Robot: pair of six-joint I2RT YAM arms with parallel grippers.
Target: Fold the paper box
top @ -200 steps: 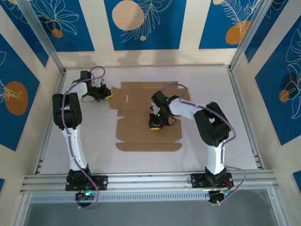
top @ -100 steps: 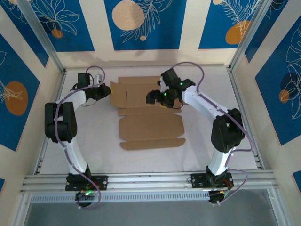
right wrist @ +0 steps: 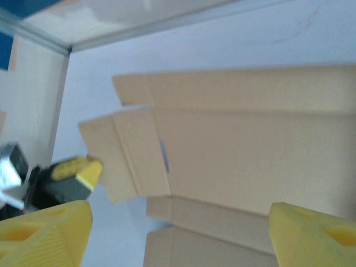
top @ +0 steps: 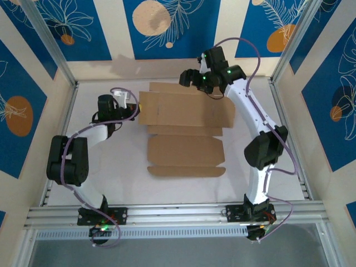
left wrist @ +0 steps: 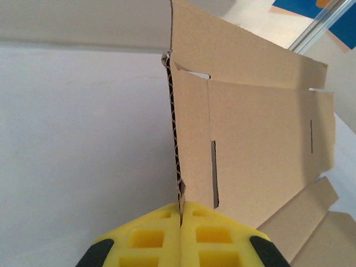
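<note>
1. The paper box point(top: 186, 150) lies opened out near the middle of the worktop point(top: 111, 161). In the top view its long panels lie across from 9 to 3 o'clock, stacked from 12 o'clock down to 6 o'clock, with small flaps and slits at the 9 and 3 o'clock sides.
2. The left fingers point(left wrist: 156, 236) are closed on the box at its 9 o'clock side, up by the far panel. In the left wrist view the corrugated edge runs straight into the seam between the yellow pads.
3. The right fingers point(right wrist: 50, 233) stand wide and hold nothing. They hover above the box's 12 o'clock edge, apart from the board.
4. The box looks light: thin corrugated card, stiff across each panel and willing to bend only along its creases. It will likely spring back when let go and skate on the smooth worktop unless one side is pinned.
5. Flap corners and tabs would crush under a hard pinch. The better hold is a straight panel edge near a crease, such as the middle of the 12 o'clock edge.
</note>
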